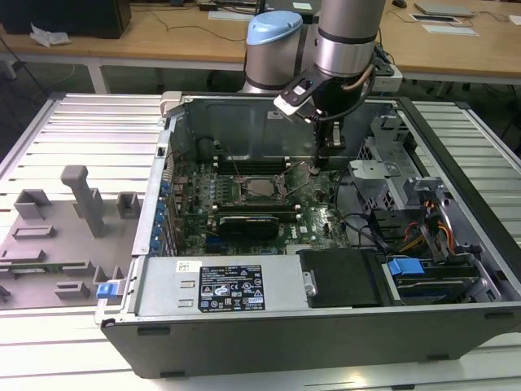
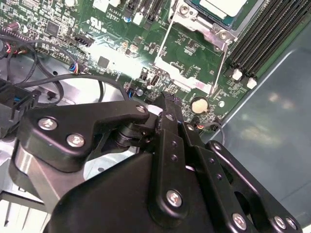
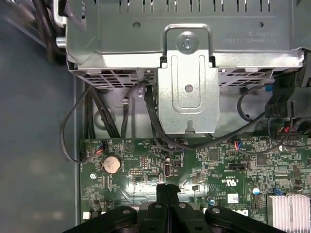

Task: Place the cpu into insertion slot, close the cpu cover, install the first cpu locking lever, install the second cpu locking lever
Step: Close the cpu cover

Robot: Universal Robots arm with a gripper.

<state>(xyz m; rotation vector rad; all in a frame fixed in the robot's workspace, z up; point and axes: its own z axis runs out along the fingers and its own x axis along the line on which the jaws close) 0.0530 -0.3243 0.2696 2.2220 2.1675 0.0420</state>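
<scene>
Inside the open computer case, the cpu (image 1: pixel 262 188) lies pale and square in the insertion slot (image 1: pixel 260 202) on the green board. In the second wrist view the cpu (image 2: pixel 222 6) shows uncovered beside the silvery cpu cover (image 2: pixel 194 15), which is still open. Two thin wire levers (image 2: pixel 163 46) (image 2: pixel 221 63) reach out from the socket across the board. My gripper (image 1: pixel 319 163) hovers over the board at the socket's side, toward the exterior view's right. It is shut with nothing between its fingers, as both wrist views show (image 2: pixel 167 100) (image 3: pixel 166 191).
A black graphics card (image 1: pixel 248 221) sits in front of the socket, with the labelled power supply (image 1: pixel 236 289) nearer still. A metal drive cage (image 3: pixel 188 92) and cables (image 3: pixel 150 116) stand close by the gripper. Memory slots (image 2: pixel 262 34) and a coin battery (image 2: pixel 199 104) are nearby.
</scene>
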